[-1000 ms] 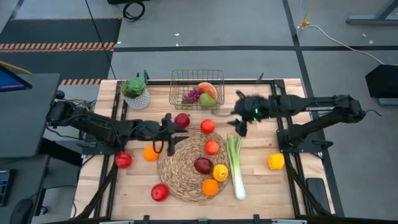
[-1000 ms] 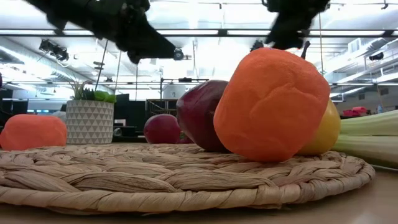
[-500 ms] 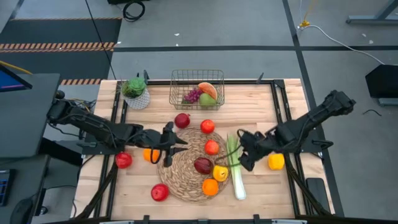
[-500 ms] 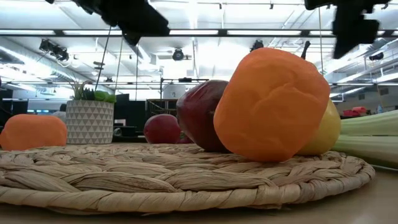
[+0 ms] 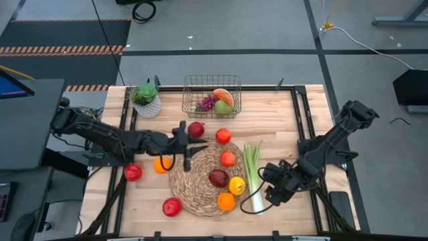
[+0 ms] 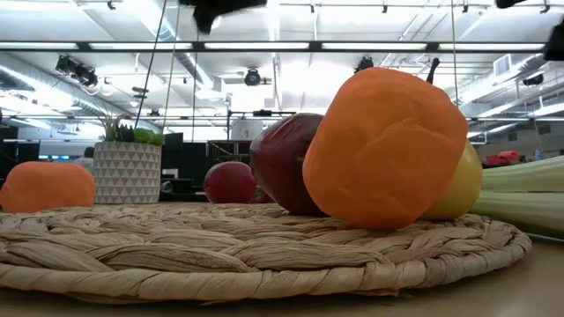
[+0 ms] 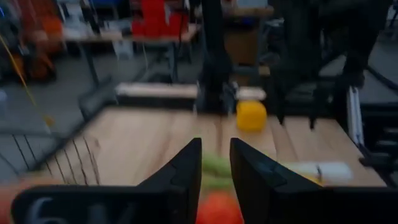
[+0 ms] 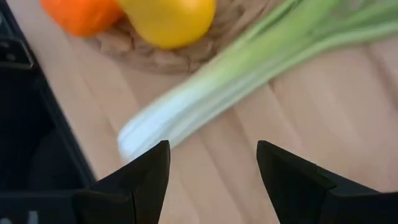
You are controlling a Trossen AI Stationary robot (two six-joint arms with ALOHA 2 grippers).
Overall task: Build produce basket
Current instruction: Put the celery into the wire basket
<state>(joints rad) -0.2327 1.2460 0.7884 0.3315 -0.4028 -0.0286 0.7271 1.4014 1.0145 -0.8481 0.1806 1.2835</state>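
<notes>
Right wrist view: two dark, flat-faced fingers (image 8: pixel 134 180) stand spread with bare wood between them; nothing is held.
Right gripper (image 5: pixel 271 191): hangs over the front right of the table, near the white root end of the leek (image 5: pixel 253 176).
Leek: long smooth stalk, white at one end and pale green at the other, lying flat on the wood just beside the mat's right edge.
Left wrist view: the left arm's dark fingers (image 7: pixel 180 171) are angular wedges with only a narrow slot between them; nothing sits in the slot.
Left gripper (image 5: pixel 186 142): over the back left edge of the mat, close to a dark red apple (image 5: pixel 195 129) on the wood.
Mat (image 5: pixel 190 184): round, of thick plaited straw in a spiral, coarse and ropy in the low view.
On the mat: a red apple (image 5: pixel 228 158), a dark maroon fruit (image 5: pixel 218 177), a glossy yellow lemon (image 5: pixel 237 185) and a dimpled orange (image 5: pixel 226 201) at the front edge.
Off the mat: another red apple (image 5: pixel 223 136) at the back rim, an orange (image 5: pixel 161 165) to the left, two red apples (image 5: pixel 132 172) and (image 5: pixel 171 207) on the wood, a yellow fruit (image 5: pixel 296 174) far right.
Basket (image 5: pixel 190 84): rectangular, thin dark wire grid with see-through sides, at the back centre of the table; it holds purple grapes (image 5: pixel 206 102), a green pear (image 5: pixel 223 106) and a watermelon slice (image 5: pixel 223 94).
Pot (image 5: pixel 150 107): white with a triangle pattern, green plant, left of the basket.
Table (image 5: pixel 281 134): pale wood planks.
</notes>
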